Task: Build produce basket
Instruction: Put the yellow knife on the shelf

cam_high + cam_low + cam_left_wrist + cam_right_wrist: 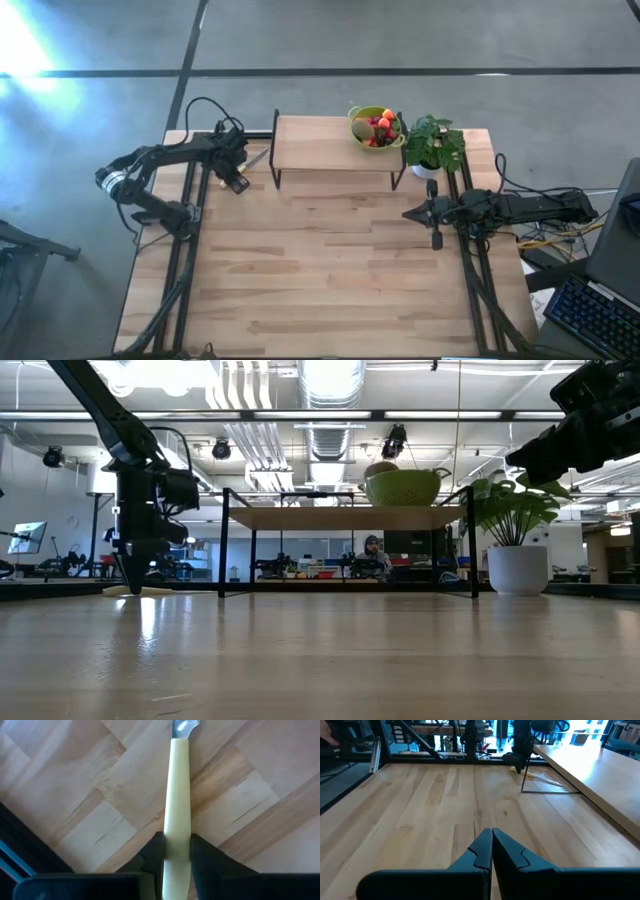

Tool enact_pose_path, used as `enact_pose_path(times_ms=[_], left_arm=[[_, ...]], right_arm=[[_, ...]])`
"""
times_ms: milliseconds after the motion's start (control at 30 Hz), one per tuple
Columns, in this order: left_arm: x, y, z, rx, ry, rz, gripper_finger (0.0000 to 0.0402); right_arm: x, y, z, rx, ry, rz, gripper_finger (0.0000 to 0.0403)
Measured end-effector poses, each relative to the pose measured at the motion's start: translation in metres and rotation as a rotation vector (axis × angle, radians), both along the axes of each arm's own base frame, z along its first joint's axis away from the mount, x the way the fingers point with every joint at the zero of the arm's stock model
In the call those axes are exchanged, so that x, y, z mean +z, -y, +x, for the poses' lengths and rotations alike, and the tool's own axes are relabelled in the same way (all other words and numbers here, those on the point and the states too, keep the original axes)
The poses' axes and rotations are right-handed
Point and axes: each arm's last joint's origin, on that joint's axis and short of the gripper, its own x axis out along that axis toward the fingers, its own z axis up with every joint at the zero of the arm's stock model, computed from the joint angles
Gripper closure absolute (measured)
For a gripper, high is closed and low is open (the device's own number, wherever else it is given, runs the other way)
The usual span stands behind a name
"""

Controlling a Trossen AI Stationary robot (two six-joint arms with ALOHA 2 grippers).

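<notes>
The lime-green basket stands on a wooden shelf at the table's far side. It holds red and orange berries and a brownish kiwi-like fruit. In the low view the basket sits on the shelf top. A yellow-handled knife lies on the table left of the shelf. My left gripper points down over the knife's handle and is shut on it. My right gripper hovers shut near the table's right side, in front of the plant. My left gripper pinches the knife's yellow handle between its two fingers, near the handle's free end. The fingers come from above, pointing down, and lie across the handle. The knife rests flat on the table, with its blade pointing away from the fingers.
A leafy plant in a white pot stands right of the shelf, close to the basket. The shelf's black wire legs stand just right of the knife. Bare wooden tabletop fills the middle and near side. A person sits in the room behind.
</notes>
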Motion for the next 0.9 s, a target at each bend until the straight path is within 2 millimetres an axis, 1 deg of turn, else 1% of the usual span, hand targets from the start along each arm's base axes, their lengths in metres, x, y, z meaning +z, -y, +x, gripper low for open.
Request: enact_pose_path(times_ms=[100,233,367,433,567,667,900], left_arm=[[0.001,0.001,0.0,0.009,0.005,-0.003,0.033],[0.004,0.005,-0.003,0.043,0.005,-0.021,0.0318],[0.008,0.011,-0.008,0.076,-0.011,-0.057,0.0319],[0.013,0.012,-0.008,0.095,0.02,-0.057,0.0321],[0.029,0.015,-0.009,0.126,0.061,-0.057,0.0321],[0.045,0.018,-0.011,0.165,0.094,-0.06,0.0321],[0.082,0.035,-0.02,0.261,0.175,-0.117,0.0321]], right_arm=[[0.0,0.0,0.0,0.002,-0.001,-0.009,0.0394],[0.0,0.0,0.0,0.0,0.0,-0.001,0.0394],[0.0,0.0,0.0,0.002,-0.001,-0.009,0.0394],[0.0,0.0,0.0,0.001,-0.001,-0.008,0.0394],[0.0,0.0,0.0,0.0,-0.001,-0.002,0.0394],[0.0,0.0,0.0,0.002,-0.001,-0.009,0.0394],[0.0,0.0,0.0,0.001,-0.001,-0.009,0.0394]])
